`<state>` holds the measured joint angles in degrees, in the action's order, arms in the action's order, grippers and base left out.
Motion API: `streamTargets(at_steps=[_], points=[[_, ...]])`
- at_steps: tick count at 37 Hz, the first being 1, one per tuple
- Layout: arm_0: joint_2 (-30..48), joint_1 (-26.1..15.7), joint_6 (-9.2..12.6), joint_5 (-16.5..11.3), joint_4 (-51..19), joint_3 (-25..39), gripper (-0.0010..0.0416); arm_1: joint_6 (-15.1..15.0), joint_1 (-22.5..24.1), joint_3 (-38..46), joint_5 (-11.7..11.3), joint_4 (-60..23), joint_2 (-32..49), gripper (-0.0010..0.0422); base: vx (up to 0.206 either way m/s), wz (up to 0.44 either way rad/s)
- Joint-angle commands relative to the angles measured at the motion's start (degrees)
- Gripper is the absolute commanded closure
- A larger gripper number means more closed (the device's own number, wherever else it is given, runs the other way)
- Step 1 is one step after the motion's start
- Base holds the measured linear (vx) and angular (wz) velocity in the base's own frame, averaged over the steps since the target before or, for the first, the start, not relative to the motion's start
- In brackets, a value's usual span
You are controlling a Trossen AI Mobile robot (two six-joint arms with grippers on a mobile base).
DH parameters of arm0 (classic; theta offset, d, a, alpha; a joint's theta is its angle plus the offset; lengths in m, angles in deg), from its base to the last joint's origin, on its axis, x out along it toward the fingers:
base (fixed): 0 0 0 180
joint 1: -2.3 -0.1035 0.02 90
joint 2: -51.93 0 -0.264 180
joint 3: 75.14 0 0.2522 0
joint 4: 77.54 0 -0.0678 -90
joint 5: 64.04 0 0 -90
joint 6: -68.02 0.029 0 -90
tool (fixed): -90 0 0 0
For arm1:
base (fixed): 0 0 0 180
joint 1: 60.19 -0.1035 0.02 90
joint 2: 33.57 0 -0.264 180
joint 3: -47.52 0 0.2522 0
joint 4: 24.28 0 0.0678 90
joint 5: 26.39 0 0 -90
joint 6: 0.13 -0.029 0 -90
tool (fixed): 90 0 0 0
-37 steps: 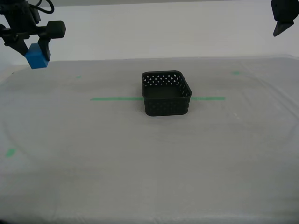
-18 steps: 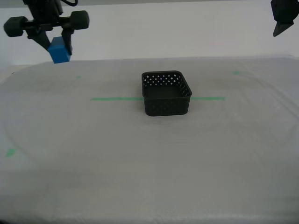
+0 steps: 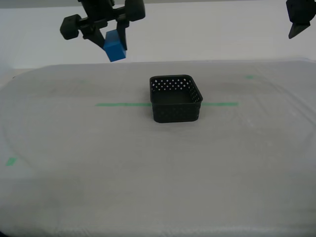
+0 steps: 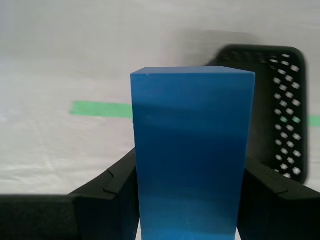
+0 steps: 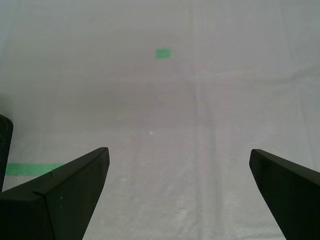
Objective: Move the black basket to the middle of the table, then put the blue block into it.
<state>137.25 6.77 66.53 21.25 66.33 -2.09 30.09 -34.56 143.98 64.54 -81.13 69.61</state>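
Observation:
The black basket [image 3: 176, 98] stands upright on the table [image 3: 148, 168], over the long green tape line. My second gripper [image 3: 114, 43] is shut on the blue block [image 3: 114, 46] and holds it high in the air, toward the exterior view's left of the basket. In the second wrist view the blue block [image 4: 192, 150] fills the space between the fingers [image 4: 107, 187], with the basket [image 4: 280, 107] beyond it. My first gripper [image 5: 179, 165] is open and empty above bare table; a part of it shows at the exterior view's top right corner [image 3: 297, 19].
A long green tape line [image 3: 123, 104] runs under the basket. Small green tape marks lie at the exterior view's front left [image 3: 11, 161], back left [image 3: 83, 81] and back right [image 3: 250, 76]. A white wall stands behind the table.
My second gripper has carried the blue block toward the exterior view's right, from the far left to near the basket, staying high. The basket and my first gripper have not moved.

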Motion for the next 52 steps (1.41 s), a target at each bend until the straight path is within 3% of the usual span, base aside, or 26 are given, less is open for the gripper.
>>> streamTargets(at_steps=[1, 7, 10, 20, 38, 52], points=[[0.0, 0.0, 0.0, -0.1, 0.1, 0.0, 0.0012, 2.0, 2.4, 0.0, 0.1, 2.1, 0.0, 0.0413, 0.000, 0.000], [0.0, 0.0, 0.0, -0.1, 0.0, 0.0, 0.0012, 4.9, 5.5, 0.4, 0.5, 5.2, 0.6, 0.0413, 0.000, 0.000], [0.0, 0.0, 0.0, -0.1, 0.1, 0.0, 0.0012, 5.2, 6.6, 0.8, 1.8, 5.7, 1.9, 0.0413, 0.000, 0.000], [0.0, 0.0, 0.0, -0.1, 0.1, 0.0, 0.0012, 5.2, 10.3, 5.2, 2.8, 5.9, 7.9, 0.0413, 0.000, 0.000], [0.0, 0.0, 0.0, -0.1, 0.1, 0.0, 0.0012, 4.4, 13.5, 16.1, 3.0, 3.5, 18.7, 0.0413, 0.000, 0.000], [0.0, 0.0, 0.0, -0.1, 0.1, 0.0, 0.0012, 1.4, 13.5, 22.8, 3.0, 0.9, 27.0, 0.0412, 0.000, 0.000]])
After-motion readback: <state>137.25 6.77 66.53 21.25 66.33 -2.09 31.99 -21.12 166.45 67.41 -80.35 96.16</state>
